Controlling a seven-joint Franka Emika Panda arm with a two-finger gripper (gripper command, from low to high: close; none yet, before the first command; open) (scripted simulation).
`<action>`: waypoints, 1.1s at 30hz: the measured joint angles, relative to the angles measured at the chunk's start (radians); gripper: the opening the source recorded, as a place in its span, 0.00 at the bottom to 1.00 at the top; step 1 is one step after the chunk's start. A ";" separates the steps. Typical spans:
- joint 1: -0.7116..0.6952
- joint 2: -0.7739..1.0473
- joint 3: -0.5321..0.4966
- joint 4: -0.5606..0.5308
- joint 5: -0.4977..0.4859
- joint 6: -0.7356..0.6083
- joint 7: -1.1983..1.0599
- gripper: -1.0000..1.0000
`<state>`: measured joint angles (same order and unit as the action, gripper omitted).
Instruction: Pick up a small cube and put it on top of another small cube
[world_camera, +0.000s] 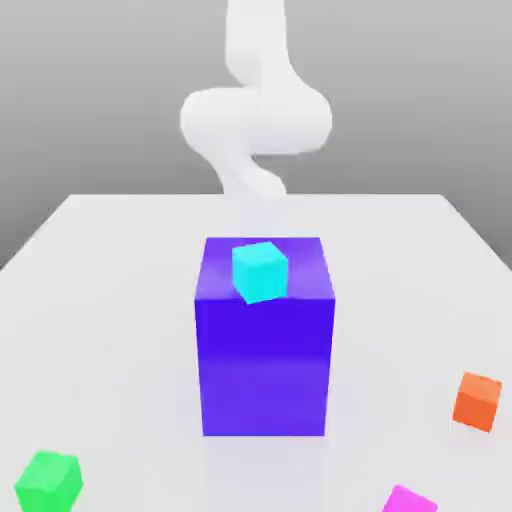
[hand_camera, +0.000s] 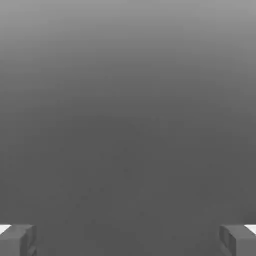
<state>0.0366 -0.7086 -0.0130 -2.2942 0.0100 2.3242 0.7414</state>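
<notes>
At the exterior view's left, near the surface's front edge: one green cube. Centre: one large blue block, a cyan cube tilted at its top. Behind it, one white arm. Front right: one magenta cube; farther right, one orange cube. Pincer: spread, nothing between the tips. Key relation, as judged: green, magenta and orange lie beyond the block from the arm's side.

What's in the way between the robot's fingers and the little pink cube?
Nothing looks to be in the way: the hand is up out of view, and the pink cube stands open, to the big purple block's front right.
</notes>
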 joint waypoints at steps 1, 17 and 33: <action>0.013 0.039 -0.003 0.003 0.007 0.010 -0.027 0.50; 0.181 0.623 -0.017 0.040 0.078 0.165 -0.406 0.50; 0.256 1.197 0.021 0.090 -0.018 0.371 -0.614 0.50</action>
<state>0.2922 0.4880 0.0078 -2.2047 -0.0080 2.6951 0.1276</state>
